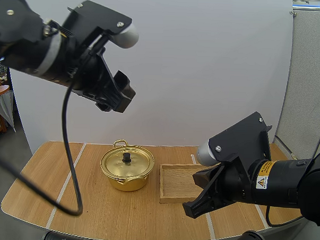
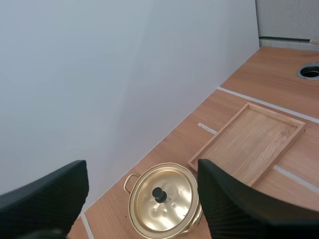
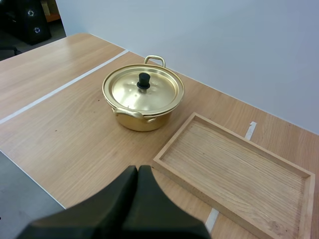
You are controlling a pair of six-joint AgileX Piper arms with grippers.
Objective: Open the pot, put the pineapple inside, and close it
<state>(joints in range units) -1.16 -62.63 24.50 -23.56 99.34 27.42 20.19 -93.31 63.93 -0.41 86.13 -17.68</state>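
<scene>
A gold pot (image 1: 127, 169) stands on the wooden table with its lid (image 1: 127, 162) on, a black knob (image 1: 127, 157) at the centre. The same pot (image 2: 163, 201) lies far below my left gripper (image 2: 142, 199), whose fingers (image 2: 47, 196) stand wide apart with nothing between them. That left gripper (image 1: 117, 97) hangs high above the table, up and left of the pot. My right gripper (image 1: 196, 206) hovers low at the front edge of the wooden tray (image 1: 179, 180); its fingers (image 3: 135, 199) lie together as one dark wedge, short of the pot (image 3: 143, 97).
The wooden tray (image 3: 234, 172) lies bare just right of the pot, also seen beside the pot from the left wrist (image 2: 249, 139). White tape lines (image 1: 67, 177) cross the table. A round hole (image 2: 311, 71) is set in the tabletop beyond the tray.
</scene>
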